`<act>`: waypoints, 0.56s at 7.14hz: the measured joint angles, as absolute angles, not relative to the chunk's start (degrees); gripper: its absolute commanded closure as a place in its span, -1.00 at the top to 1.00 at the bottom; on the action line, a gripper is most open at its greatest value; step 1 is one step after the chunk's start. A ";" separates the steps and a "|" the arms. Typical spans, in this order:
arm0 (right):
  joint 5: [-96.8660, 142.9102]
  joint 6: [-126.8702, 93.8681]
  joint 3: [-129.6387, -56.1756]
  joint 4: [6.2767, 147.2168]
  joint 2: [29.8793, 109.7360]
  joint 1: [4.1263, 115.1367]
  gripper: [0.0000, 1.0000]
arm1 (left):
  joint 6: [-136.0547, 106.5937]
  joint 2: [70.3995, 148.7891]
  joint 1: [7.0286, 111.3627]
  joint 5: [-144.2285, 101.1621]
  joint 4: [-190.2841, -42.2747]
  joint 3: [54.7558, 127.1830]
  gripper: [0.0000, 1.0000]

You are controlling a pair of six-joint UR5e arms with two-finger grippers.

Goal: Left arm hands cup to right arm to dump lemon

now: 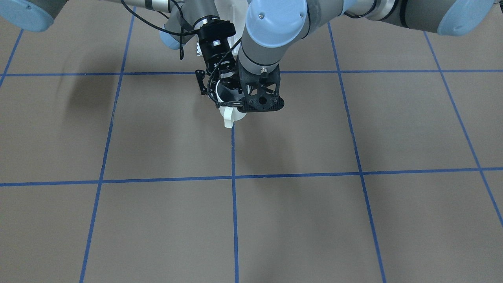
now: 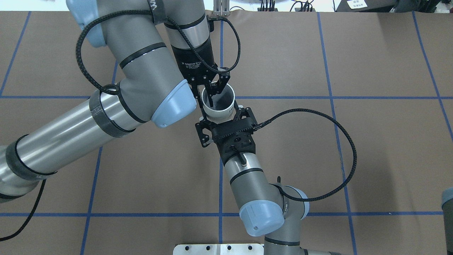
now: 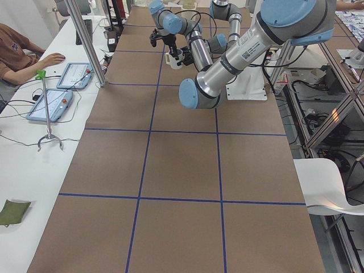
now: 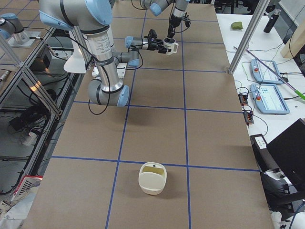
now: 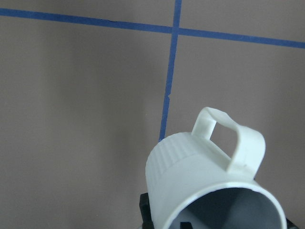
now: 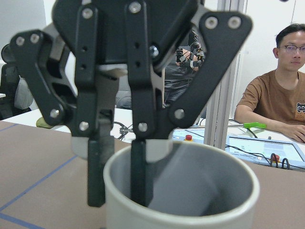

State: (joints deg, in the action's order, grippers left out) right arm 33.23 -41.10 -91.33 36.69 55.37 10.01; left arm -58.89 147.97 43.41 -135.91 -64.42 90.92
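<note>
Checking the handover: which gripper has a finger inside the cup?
The left gripper, pointing down from above: one finger inside the cup, one outside its rim. The right gripper only flanks the cup's outer wall.

Cream bin (image 4: 152, 185), seated operator (image 6: 280, 98).

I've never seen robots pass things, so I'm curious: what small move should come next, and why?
Probably the left gripper should close firmly on the cup's rim. The left gripper straddles the rim from above, not yet closed, while the right one straddles the cup's side; whether it grips yet is unclear. Only then should the right let go of any hold it has.
</note>
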 measured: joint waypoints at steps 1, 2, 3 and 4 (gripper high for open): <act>33.22 -41.12 -91.46 36.70 55.53 9.99 -0.19 | -58.91 147.96 43.41 -135.37 -64.34 90.90 -0.39; 33.20 -41.13 -91.59 36.67 55.67 9.96 -0.19 | -58.97 147.94 43.47 -135.08 -64.27 90.88 -0.39; 33.19 -41.11 -91.63 36.66 55.75 9.95 -0.19 | -59.11 147.93 43.53 -134.95 -64.21 90.89 -0.39; 33.20 -41.08 -91.65 36.65 55.78 9.94 -0.19 | -59.34 147.93 43.56 -134.88 -64.18 90.93 -0.47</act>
State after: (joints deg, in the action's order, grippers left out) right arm 33.20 -41.08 -91.65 36.65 55.78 9.94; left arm -59.34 147.93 43.56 -134.88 -64.18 90.93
